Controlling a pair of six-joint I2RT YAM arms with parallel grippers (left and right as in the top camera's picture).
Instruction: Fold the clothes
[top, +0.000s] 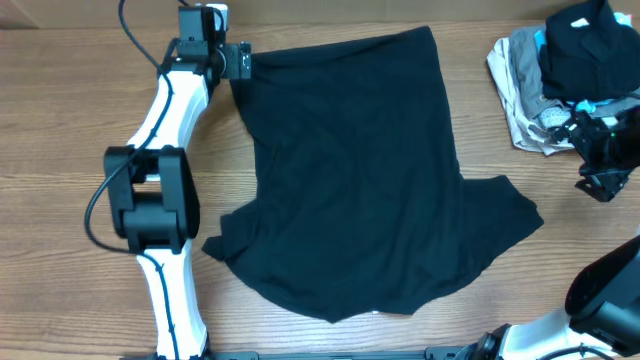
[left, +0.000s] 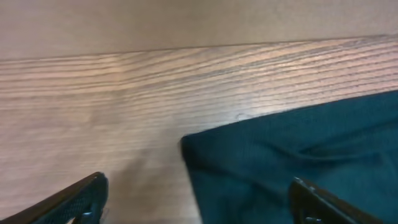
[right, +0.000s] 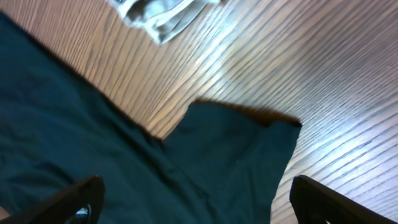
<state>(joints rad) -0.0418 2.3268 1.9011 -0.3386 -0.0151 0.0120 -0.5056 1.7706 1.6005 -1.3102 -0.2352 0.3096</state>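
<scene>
The clothes, one black T-shirt (top: 350, 170), lie spread over the middle of the table, with one sleeve (top: 505, 205) pointing right and another (top: 228, 238) at the lower left. My left gripper (top: 237, 60) hangs at the shirt's far left corner. Its jaws are open wide, and in the left wrist view that gripper (left: 199, 206) straddles the corner of the shirt (left: 280, 155) without pinching it. My right gripper (top: 592, 185) is off to the right of the right sleeve. In the right wrist view this gripper (right: 199, 202) is open above the sleeve (right: 236, 149), holding nothing.
A pile of folded garments (top: 560, 70), grey, beige and light blue with black on top, sits at the far right corner, close behind the right gripper; its edge shows as pale cloth (right: 155, 15). Bare wooden tabletop (top: 60, 120) lies left of the shirt.
</scene>
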